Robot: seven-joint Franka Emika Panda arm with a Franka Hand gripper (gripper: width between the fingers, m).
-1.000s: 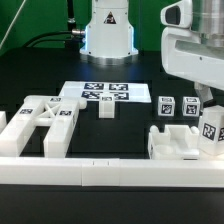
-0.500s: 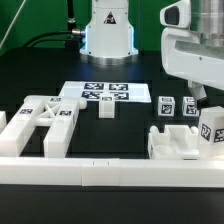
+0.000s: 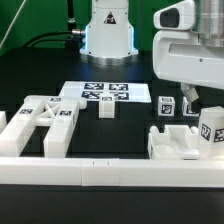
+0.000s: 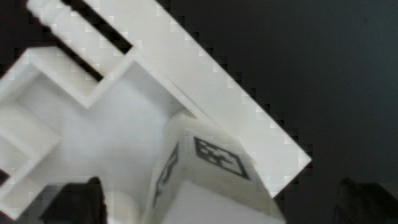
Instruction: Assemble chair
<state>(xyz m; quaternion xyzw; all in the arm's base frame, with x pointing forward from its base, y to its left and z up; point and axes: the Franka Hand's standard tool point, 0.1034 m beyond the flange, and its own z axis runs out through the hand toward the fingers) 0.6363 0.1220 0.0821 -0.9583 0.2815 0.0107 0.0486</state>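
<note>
Hovers with end effector (image 3: 200, 100) spread, pinching nothing, above a leg block (image 3: 211, 128). Finds that block upright, touching the seat piece (image 3: 172, 143) at the exterior view's right, cross-braced frame (image 3: 42, 120) well apart on the counter (image 3: 125, 135).

Chair parts, all white plastic with black-and-white square tags, on the black tabletop (image 3: 125, 135). The X-braced frame (image 3: 45, 118) lies flat at the exterior view's left. The centre leg block (image 3: 106, 108) stands alone, well apart from the others. The second leg block (image 3: 167, 106) stands upright further right. The slab (image 3: 175, 143) lies at the exterior view's right, and the end leg block (image 3: 211, 128) stands upright at its right end, touching it.
</note>
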